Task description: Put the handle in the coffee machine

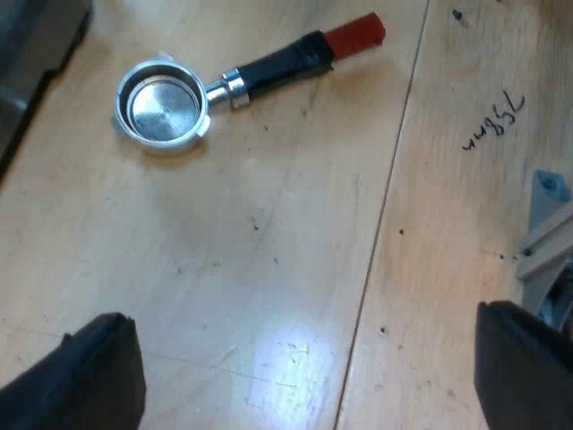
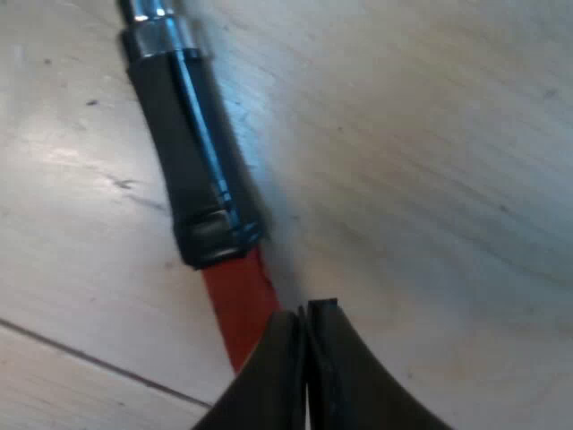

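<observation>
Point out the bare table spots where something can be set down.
Bare: the wood table between the holder and the open left end effector; also across the board seam, between the pencil scrawl and that end effector. Crowded: by the grey bracket, and at the handle's red end, where the shut right end effector sits.

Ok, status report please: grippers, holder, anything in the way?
Left gripper open, above table. Right gripper shut, tips at red end. Holder loose on table, not yet locked in. No obstacle seen beside it.
</observation>
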{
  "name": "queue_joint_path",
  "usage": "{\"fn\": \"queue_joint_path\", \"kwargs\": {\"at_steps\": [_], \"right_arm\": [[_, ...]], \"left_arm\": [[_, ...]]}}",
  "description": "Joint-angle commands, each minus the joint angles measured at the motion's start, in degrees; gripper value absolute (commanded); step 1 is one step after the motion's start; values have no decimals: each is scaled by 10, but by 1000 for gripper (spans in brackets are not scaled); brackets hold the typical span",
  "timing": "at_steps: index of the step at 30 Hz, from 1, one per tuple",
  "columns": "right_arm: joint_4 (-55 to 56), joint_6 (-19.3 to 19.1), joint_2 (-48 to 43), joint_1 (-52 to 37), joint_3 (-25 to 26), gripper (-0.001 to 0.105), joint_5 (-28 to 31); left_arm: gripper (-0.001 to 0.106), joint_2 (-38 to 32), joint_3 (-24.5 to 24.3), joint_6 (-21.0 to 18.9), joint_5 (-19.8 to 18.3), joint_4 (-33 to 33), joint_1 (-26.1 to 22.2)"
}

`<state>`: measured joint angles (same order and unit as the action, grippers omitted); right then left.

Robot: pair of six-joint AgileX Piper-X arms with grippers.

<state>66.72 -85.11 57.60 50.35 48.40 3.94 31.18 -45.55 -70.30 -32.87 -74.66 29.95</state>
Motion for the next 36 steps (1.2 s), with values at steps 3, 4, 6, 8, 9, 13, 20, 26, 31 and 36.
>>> {"fn": "queue_joint_path", "kwargs": {"at_steps": [3,4,6,8,9,13,20,26,31,36], "right_arm": [[-5,-6,49,-2,1,0,19],[-9,-7,61,-2,1,0,33],[-17,-12,78,-2,1,0,44],[-27,-12,95,-2,1,0,44],[-31,-13,103,-2,1,0,44],[-42,-20,127,-2,-6,0,44],[-83,-19,156,-2,-74,0,21],[-111,-13,158,0,-97,0,-36],[-152,6,159,23,-97,0,-59],[-187,40,159,53,-97,0,-81]], "left_arm": [[77,-1,-1,-2,12,7,-1],[77,-1,-1,-3,14,12,-1],[77,-1,-1,-7,14,16,-1],[77,-1,-1,-7,14,16,-1],[77,-1,-1,-7,14,16,-1],[77,-1,-1,-7,14,16,-1],[77,-1,-1,-9,94,27,-1],[77,-1,-1,-14,95,39,-1],[77,-1,-1,-15,112,39,-3],[74,-1,-1,-18,120,39,-67]]}}
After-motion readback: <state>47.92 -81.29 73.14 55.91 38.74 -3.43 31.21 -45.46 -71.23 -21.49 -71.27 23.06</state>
